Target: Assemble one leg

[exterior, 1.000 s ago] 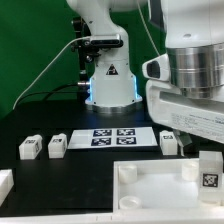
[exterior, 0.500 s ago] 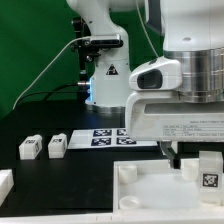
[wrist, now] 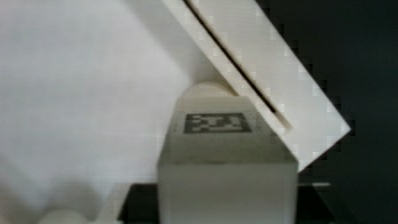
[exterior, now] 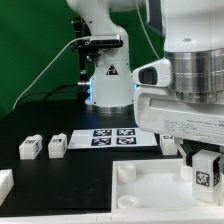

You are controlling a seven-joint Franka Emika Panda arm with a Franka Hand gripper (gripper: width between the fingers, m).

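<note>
A leg (exterior: 207, 180), a small white block with a square marker, stands at the exterior view's right on the corner of the large white square piece (exterior: 150, 186). My gripper (exterior: 205, 168) is down around it, with a finger on each side. In the wrist view the leg (wrist: 221, 150) fills the middle, marker facing the camera, and the dark fingers (wrist: 146, 203) press its two sides, so the gripper (wrist: 222, 208) is shut on it. The square piece's rim (wrist: 267, 75) runs diagonally behind. Two more legs (exterior: 29, 148) (exterior: 57, 145) lie at the exterior view's left.
The marker board (exterior: 112, 137) lies flat in the middle in front of the arm's base (exterior: 107, 80). A white part (exterior: 5, 185) shows at the left edge. Another white block (exterior: 165, 145) is partly hidden behind my hand.
My hand has closed on the leg on the square piece's corner; the fingers now sit on both sides of it. The leg has turned a little.
</note>
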